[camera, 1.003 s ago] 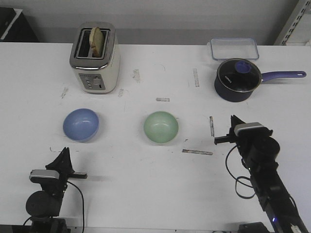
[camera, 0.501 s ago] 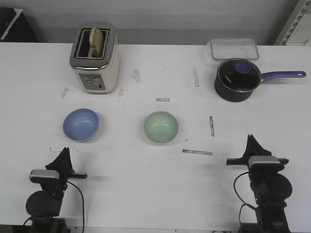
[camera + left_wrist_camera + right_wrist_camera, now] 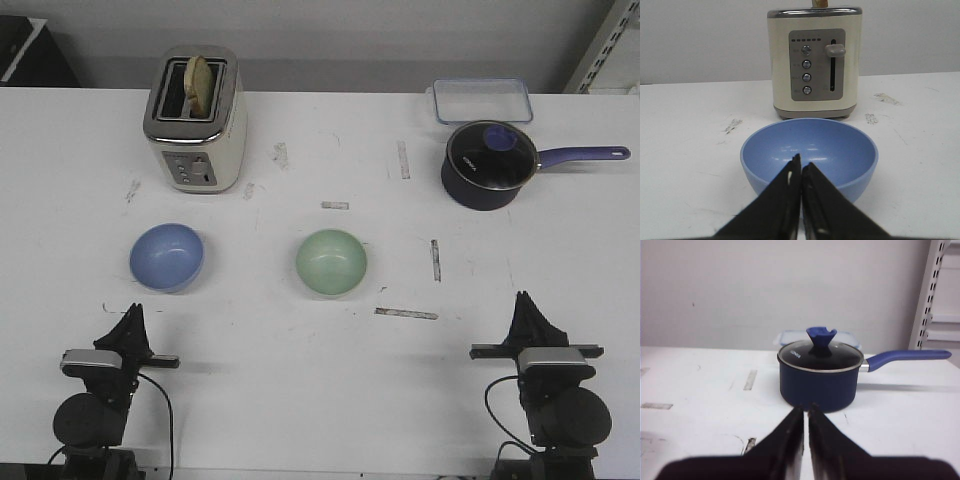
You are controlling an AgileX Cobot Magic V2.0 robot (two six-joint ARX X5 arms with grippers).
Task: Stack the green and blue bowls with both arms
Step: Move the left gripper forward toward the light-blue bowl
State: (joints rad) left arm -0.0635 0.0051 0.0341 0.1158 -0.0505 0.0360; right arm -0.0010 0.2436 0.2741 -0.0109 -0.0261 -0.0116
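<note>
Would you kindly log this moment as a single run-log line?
left gripper: shut, empty, facing blue bowl | right gripper: shut, empty, facing saucepan | green bowl: untouched, apart | stack: not started

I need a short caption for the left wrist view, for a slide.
Closed left claw aimed at the empty blue bowl, with the cream toaster behind it on the white table.

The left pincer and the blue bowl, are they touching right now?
Apart. In the front view, bare white table shows between the left pincer and the blue bowl. The left wrist view only overlaps them, with the tips shut in front of the bowl.
</note>
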